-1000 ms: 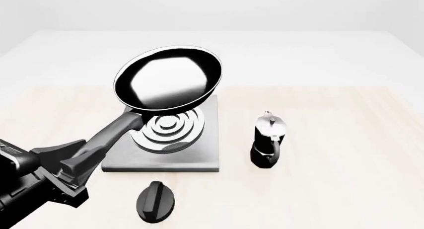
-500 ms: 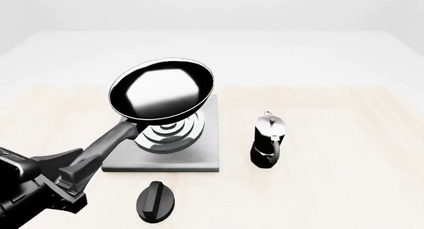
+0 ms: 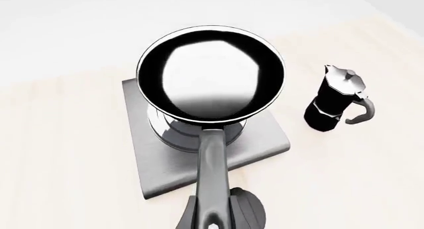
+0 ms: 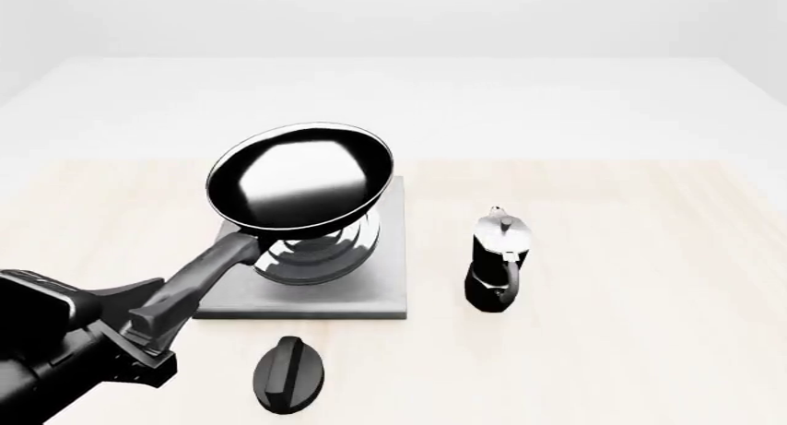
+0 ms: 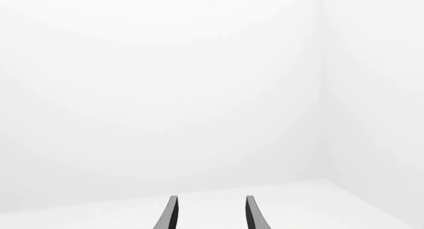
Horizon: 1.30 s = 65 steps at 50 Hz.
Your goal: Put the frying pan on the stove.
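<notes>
Frying pan held above the stove.
Glossy black, mirror-bright inside, the pan juts ahead of the left gripper, which is clamped on its long handle, arm low and reaching forward. Right gripper fingers stand apart, holding nothing.

Stove top: your frying pan hangs over the burner rings; no other object sits on the slab.
Near edge: a black oval knob lies on the worktop just in front of the stove, beside your left hand on the pan handle.
Right flank: the moka pot stands upright near the stove's right edge, with a gap between them.
Far side: bare worktop beyond the stove.
Right hand: fingers apart, facing only blank wall.
</notes>
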Available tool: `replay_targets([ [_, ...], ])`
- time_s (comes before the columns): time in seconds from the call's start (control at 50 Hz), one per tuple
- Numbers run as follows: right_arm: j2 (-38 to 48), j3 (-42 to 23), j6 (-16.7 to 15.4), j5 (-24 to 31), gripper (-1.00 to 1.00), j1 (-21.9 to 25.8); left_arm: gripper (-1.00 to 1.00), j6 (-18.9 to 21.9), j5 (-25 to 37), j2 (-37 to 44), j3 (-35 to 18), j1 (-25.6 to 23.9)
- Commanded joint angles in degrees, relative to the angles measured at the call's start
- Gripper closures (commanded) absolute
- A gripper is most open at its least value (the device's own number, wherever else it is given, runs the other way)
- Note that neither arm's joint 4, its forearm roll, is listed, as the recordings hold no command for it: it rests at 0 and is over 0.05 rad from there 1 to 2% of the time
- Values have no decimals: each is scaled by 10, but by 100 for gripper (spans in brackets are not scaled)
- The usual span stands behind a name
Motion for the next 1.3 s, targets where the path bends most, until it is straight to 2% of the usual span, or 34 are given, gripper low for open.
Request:
replay_targets([
  [0.02,0,5,-1,-3,-100,-1,100,4,-32,28,-19,-1],
  [0.28,0,8,-1,-6,-100,-4,100,2,-35,31,-12,4],
  [0.36,0,15,-3,-12,-100,-5,100,-3,-53,44,3,8],
  [0.82,0,17,-6,-14,-100,-5,100,-17,-55,27,35,31],
  [1.3,0,15,-8,-11,-100,-6,100,-23,-131,103,45,16],
])
